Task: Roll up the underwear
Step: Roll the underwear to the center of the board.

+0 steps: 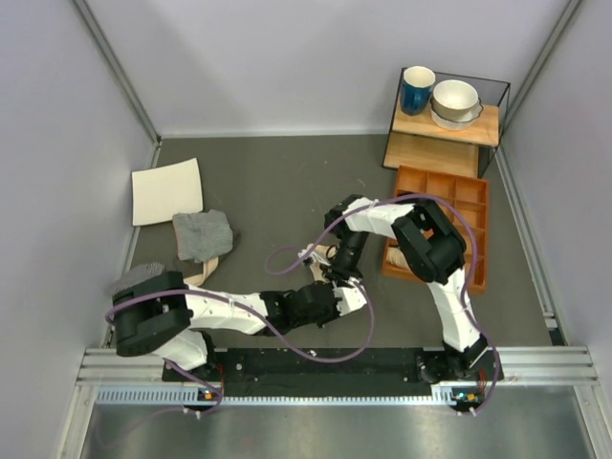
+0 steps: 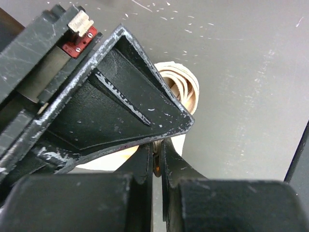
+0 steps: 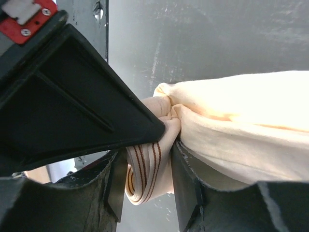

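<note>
Dark grey desk (image 1: 277, 182), walled at the far, left and right edges. Reaching in from the near left corner, left arm (image 1: 239, 311) laid low toward the middle of the near edge. From the near right corner, right arm (image 1: 430, 244) arched up and folded back down to the same spot.

At the far right corner, wooden shelf (image 1: 421, 124) with a blue mug (image 1: 416, 89) and stacked bowls (image 1: 455, 100) on top. Just in front, along the right edge, orange tray (image 1: 475, 201) with compartments. Near the left edge, white paper (image 1: 167, 191); touching its near corner, grey cloth (image 1: 203, 234).

Around the middle of the desk, toward the near edge, underwear (image 3: 231, 121): pale peach, wound into a roll, spiral end seen in the left wrist view. Between the two tools, largely hidden from above.

Right tool (image 3: 147, 169) part open around the striped band at one end of the roll. Left tool (image 2: 155, 150) nearly together, pinching a thin fold of the underwear.
</note>
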`<move>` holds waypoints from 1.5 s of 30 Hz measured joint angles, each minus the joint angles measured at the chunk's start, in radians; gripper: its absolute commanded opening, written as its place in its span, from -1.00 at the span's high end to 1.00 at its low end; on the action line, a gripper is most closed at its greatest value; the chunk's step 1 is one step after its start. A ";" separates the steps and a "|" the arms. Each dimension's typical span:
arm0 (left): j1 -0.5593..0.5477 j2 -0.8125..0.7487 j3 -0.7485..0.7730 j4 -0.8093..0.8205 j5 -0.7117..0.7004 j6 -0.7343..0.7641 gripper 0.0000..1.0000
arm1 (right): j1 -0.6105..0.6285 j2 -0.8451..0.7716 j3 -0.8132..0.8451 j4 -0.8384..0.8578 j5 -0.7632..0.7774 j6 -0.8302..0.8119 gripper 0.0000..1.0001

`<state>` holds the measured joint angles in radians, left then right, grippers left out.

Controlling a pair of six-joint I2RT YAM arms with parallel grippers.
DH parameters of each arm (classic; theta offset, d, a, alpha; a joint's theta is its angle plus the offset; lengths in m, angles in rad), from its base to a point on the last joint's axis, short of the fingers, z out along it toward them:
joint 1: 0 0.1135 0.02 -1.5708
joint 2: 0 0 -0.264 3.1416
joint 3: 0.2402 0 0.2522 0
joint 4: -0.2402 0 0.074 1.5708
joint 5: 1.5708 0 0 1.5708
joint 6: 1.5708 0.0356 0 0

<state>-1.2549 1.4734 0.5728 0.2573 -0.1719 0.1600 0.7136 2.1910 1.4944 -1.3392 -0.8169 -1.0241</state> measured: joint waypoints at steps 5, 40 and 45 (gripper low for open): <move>0.034 -0.017 -0.003 -0.010 0.045 -0.045 1.00 | -0.015 -0.080 0.000 0.056 0.027 0.034 0.08; 0.462 0.090 0.027 -0.024 0.661 -0.484 0.92 | 0.040 -0.895 -0.605 0.488 0.045 -0.231 -0.26; 0.469 0.141 0.074 -0.039 0.702 -0.503 0.88 | 0.175 -0.877 -0.658 0.658 0.215 -0.232 -0.25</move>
<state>-0.7860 1.6146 0.6464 0.2188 0.5297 -0.3431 0.8890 1.3140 0.8364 -0.6815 -0.6018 -1.2564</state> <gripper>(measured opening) 0.057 0.627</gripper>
